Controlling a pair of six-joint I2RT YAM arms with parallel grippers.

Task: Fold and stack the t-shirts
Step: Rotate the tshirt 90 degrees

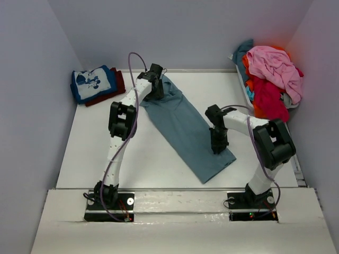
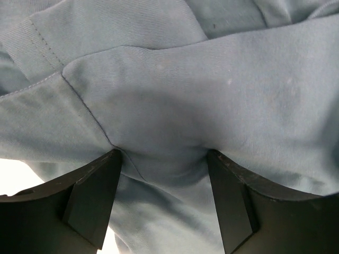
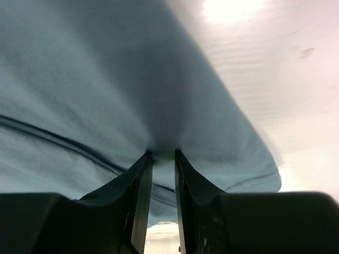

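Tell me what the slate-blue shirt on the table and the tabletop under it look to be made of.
Slate-blue t-shirt: soft matte knit, likely cotton jersey; fine ribbing, stitched seams and limp folds show in the left wrist view.
Tabletop: smooth hard white sheet, perhaps laminate or painted board, faintly glossy; it seems to catch glare in the right wrist view.

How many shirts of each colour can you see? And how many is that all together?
slate-blue shirt: 1
blue shirt with white cartoon print: 1
dark red shirt: 1
pink shirt: 1
red shirt: 1
orange shirt: 1
teal shirt: 1
Total: 7 showing; more may be hidden underneath.
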